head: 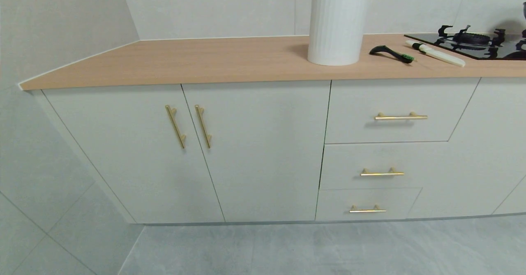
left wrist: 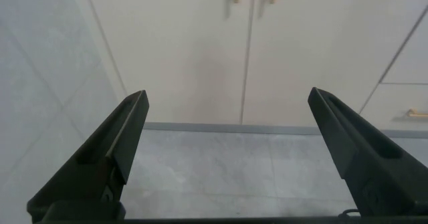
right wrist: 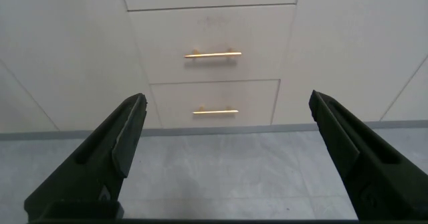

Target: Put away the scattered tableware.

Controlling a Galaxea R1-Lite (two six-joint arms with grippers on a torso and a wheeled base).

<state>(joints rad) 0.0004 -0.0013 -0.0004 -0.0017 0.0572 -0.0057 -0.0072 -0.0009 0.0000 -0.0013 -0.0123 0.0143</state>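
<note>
On the wooden countertop lie a black-handled peeler and a white knife with a dark band, both to the right of a tall white ribbed container. My left gripper hangs low over the grey floor, open with nothing between its fingers, facing the double cabinet doors. My right gripper is open and empty too, low before the lower drawers.
A black gas hob sits at the counter's far right. Below the counter are two doors with gold handles and three drawers with gold handles. A wall closes off the left side. Grey tiled floor lies in front.
</note>
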